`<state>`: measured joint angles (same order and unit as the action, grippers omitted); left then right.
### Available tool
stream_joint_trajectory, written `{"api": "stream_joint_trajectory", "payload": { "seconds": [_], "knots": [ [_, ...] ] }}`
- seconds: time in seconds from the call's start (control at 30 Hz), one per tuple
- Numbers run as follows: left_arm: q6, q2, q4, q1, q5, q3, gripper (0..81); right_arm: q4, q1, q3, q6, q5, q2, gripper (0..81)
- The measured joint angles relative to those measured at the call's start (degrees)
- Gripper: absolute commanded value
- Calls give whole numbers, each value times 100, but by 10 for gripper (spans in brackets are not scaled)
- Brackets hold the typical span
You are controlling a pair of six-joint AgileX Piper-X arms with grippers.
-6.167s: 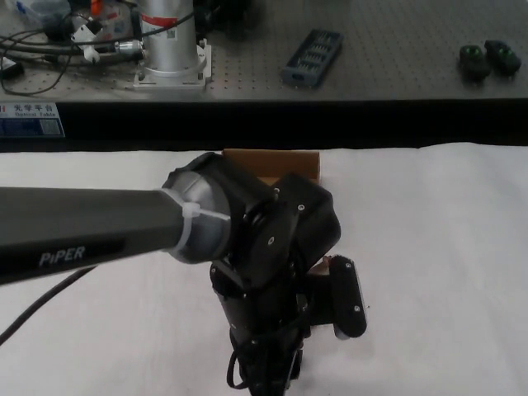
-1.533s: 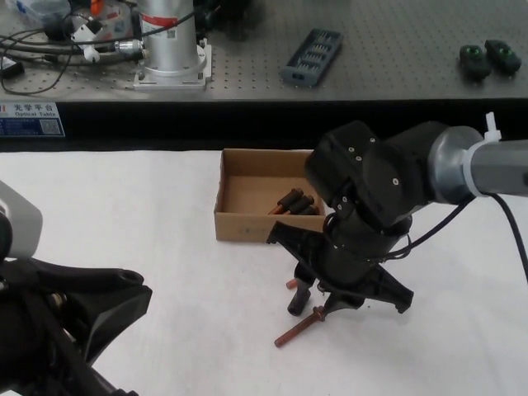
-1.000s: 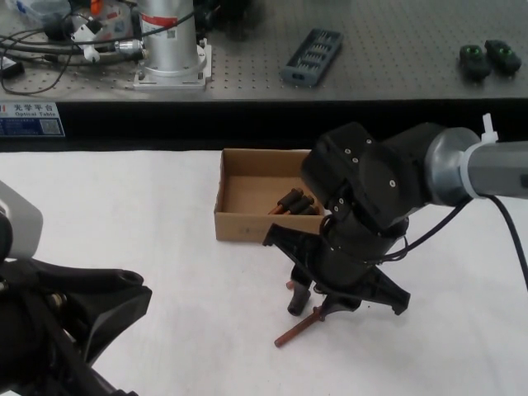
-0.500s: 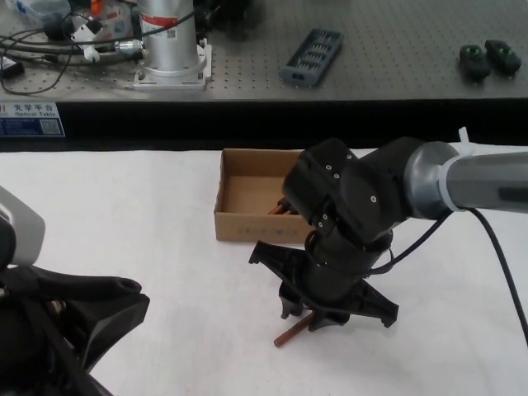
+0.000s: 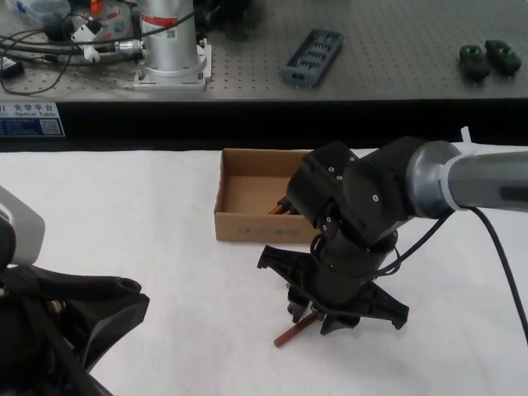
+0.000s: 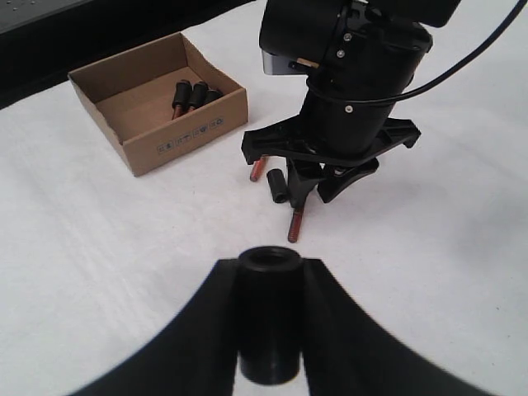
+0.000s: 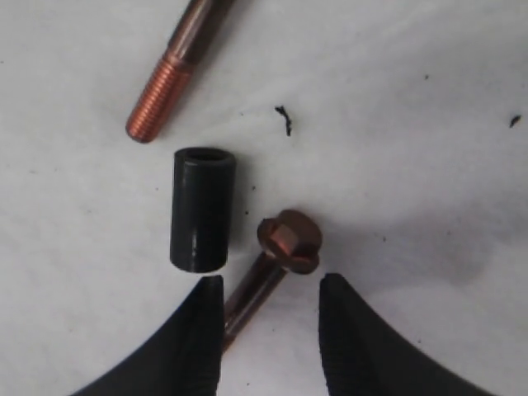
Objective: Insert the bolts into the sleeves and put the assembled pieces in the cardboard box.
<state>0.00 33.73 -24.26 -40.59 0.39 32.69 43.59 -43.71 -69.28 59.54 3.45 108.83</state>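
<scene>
A flanged bolt point(image 7: 285, 239) is being straddled by the spread right gripper point(image 7: 271, 285) (black sleeve point(image 7: 202, 210) just beside), shifted well leftward since earlier; another sleeve point(image 6: 268, 330) is being pinched by the left gripper point(image 6: 268, 268).

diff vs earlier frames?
The left gripper, earlier low in front of the cardboard box, has pulled back to the near left and is shut on a sleeve. The right gripper shifted left and lowered, open around a loose bolt. Box, assembled pieces, second bolt and loose sleeve stayed put.
</scene>
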Motion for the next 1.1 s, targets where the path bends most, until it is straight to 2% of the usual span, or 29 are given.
{"api": "stream_joint_trajectory", "payload": {
  "seconds": [0.27, 0.53, 0.6, 0.9, 1.03, 1.1],
  "knots": [
    [0, 0, -89, 0, 0, 0, 79, -87, 31, 0, 0, 18, 169, 274],
    [0, 0, -299, 0, -39, 0, 79, -53, 31, 0, 0, 24, 169, 3],
    [0, 0, -299, 0, -39, 0, 79, -53, 31, 0, -30, 21, 169, 30],
    [0, 0, -299, 0, -39, 0, 79, -53, 31, 0, -595, 50, 169, 29],
    [0, 0, -299, 0, -39, 0, 79, -53, 14, 13, -1826, -415, 50, 29],
    [0, 0, -299, 0, -39, 0, 79, -40, 15, 57, -2413, -862, -144, 29]
  ]
}}
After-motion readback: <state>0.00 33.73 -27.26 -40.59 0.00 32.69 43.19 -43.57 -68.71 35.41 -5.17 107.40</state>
